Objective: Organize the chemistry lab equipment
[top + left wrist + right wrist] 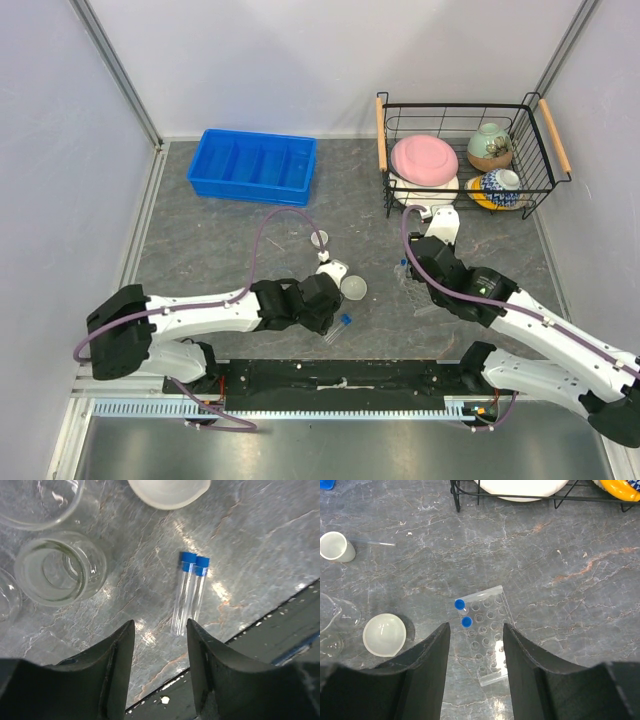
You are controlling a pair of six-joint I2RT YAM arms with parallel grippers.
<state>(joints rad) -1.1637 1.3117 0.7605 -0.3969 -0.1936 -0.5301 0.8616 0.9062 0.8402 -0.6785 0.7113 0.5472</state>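
Two blue-capped tubes (190,592) lie side by side on the grey table near its front edge. My left gripper (160,625) hovers open just short of their lower ends, nothing between its fingers. A clear beaker (60,570) stands to its left, and a white round dish (167,490) lies beyond. My right gripper (476,627) hangs open over a clear plastic rack (487,640), which holds two blue-capped tubes (466,622) upright. In the right wrist view, a white dish (384,634), a small white cup (337,546) and a glass flask (332,620) sit to the left.
A blue bin (255,165) stands at the back left. A black wire basket (455,105) at the back right holds a pink plate (424,158) and patterned bowls (490,147). The black base rail (280,625) borders the table just in front of the lying tubes.
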